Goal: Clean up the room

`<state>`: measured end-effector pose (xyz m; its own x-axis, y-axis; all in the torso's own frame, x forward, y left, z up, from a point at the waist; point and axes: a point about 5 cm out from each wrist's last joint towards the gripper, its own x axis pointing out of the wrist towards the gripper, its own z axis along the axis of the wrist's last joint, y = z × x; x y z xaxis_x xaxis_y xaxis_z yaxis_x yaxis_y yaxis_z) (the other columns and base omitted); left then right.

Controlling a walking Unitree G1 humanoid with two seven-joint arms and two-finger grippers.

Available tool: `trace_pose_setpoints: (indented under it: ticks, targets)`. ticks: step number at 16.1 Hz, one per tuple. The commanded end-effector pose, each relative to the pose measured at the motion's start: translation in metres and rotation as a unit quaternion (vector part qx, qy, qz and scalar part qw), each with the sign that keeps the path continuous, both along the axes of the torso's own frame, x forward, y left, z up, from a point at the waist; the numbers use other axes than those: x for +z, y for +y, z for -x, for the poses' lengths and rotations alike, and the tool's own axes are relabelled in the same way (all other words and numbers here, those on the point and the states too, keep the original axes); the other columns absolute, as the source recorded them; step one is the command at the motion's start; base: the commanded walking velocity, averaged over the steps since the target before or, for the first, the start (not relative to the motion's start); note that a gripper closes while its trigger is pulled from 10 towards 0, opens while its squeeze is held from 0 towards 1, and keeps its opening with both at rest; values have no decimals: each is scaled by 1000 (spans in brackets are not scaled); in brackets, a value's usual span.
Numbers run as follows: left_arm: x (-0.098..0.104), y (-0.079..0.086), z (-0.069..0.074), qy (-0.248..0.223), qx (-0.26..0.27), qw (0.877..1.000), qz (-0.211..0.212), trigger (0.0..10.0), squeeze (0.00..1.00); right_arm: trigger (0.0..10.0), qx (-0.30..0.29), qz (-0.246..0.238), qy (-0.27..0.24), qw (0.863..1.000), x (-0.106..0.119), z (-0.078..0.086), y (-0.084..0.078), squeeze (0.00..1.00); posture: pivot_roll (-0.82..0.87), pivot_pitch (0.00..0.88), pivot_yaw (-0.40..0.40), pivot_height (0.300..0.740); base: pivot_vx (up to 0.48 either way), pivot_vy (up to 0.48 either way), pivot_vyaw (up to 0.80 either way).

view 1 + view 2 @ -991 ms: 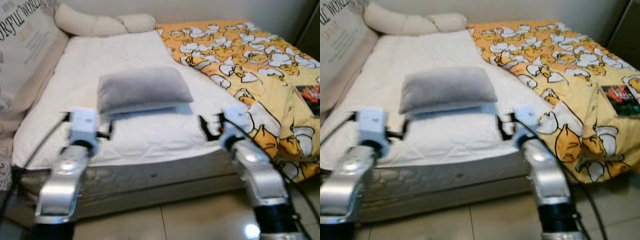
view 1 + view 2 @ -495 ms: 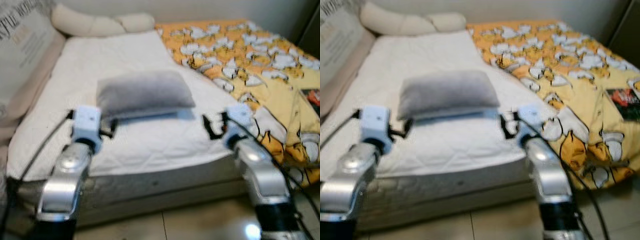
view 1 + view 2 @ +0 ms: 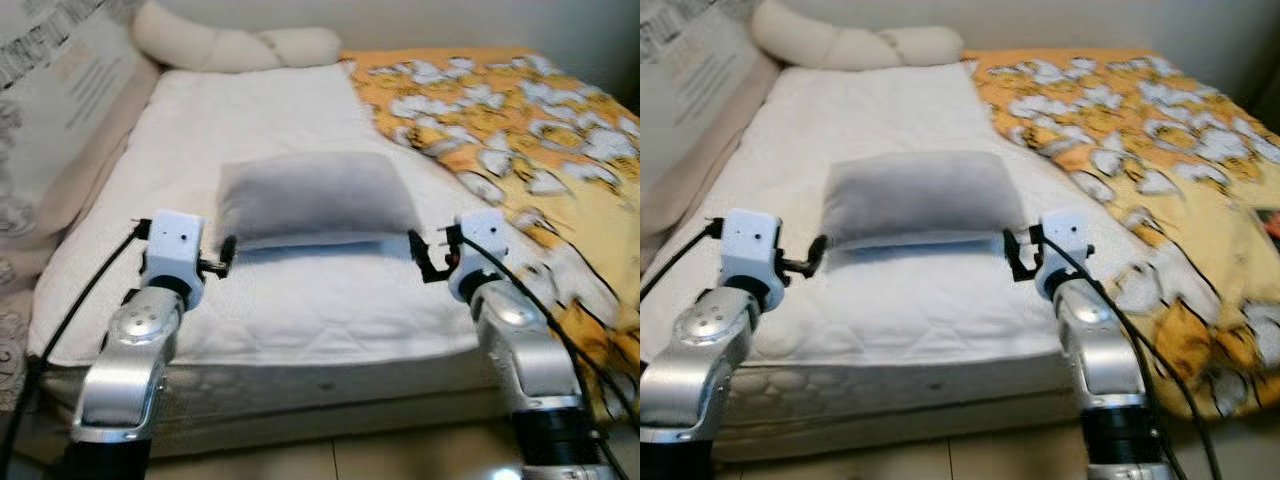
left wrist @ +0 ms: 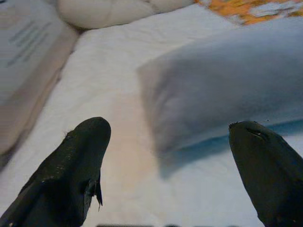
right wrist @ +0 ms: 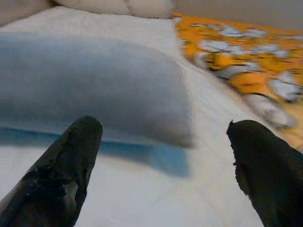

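My left gripper [image 4: 165,156] and right gripper [image 5: 163,156] hover with fingers spread wide, holding nothing, each just short of a near corner of the grey pillow [image 3: 315,198]. It lies across the white mattress [image 3: 280,300], beside the orange duck-print duvet [image 3: 530,130]. A cream knotted cushion [image 3: 235,45] rests at the head.

White quilted bed [image 3: 300,300], grey pillow [image 3: 315,197] lying across its middle, cream knotted cushion [image 3: 235,47] at the head, orange duck-print duvet [image 3: 520,120] covering its right side
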<state>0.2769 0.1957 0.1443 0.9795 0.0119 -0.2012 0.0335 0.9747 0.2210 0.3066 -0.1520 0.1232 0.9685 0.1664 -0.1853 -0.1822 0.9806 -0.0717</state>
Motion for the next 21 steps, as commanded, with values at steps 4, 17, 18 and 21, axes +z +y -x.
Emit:
trace_pose_setpoints:
  ticks: [4, 17, 18, 21]
  targets:
    - [0, -4, 1, -3, -8, 1000, 1, 10000, 0, 10000, 1, 9, -4, 1000, 1, 1, -3, 0, -65, 0, 2, 740, 318, 0, 0]
    - [-1, -4, 3, -3, -9, 1000, -1, 10000, 0, 10000, -1, 13, -3, 1000, -2, 4, -3, 0, -61, 0, -1, 740, 319, 0, 0]
    - [-1, -4, 3, -3, -9, 1000, -1, 10000, 0, 10000, -1, 13, -3, 1000, -2, 4, -3, 0, -61, 0, -1, 740, 319, 0, 0]
    - [-1, -4, 3, -3, -9, 1000, -1, 10000, 0, 10000, -1, 13, -3, 1000, -2, 4, -3, 0, -61, 0, -1, 740, 319, 0, 0]
